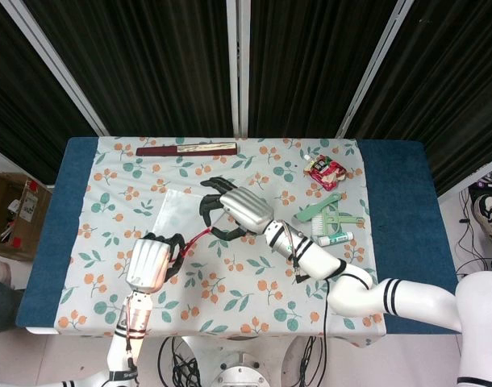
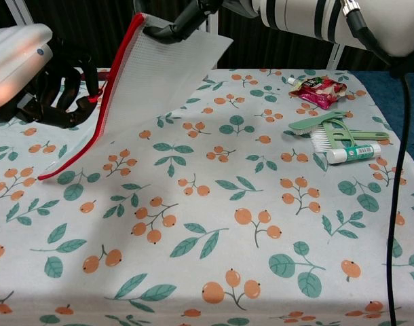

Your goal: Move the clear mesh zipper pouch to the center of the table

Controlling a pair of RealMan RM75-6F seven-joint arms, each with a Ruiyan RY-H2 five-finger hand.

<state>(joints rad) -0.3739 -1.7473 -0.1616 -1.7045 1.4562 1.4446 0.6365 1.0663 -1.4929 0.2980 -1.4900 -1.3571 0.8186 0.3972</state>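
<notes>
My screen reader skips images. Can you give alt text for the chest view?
The right hand holds the clear mesh zipper pouch up by its red-zippered edge above a floral tablecloth, the left hand beside it.

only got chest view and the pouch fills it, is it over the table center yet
observer: not yet. From the head view the clear mesh zipper pouch hangs over the cloth's left half, left of center.
operator: which robot hand has it
observer: the right robot hand grips the top of the red zipper edge. The left robot hand seems to pinch the red pull partway along the zipper, nearer the front edge.
</notes>
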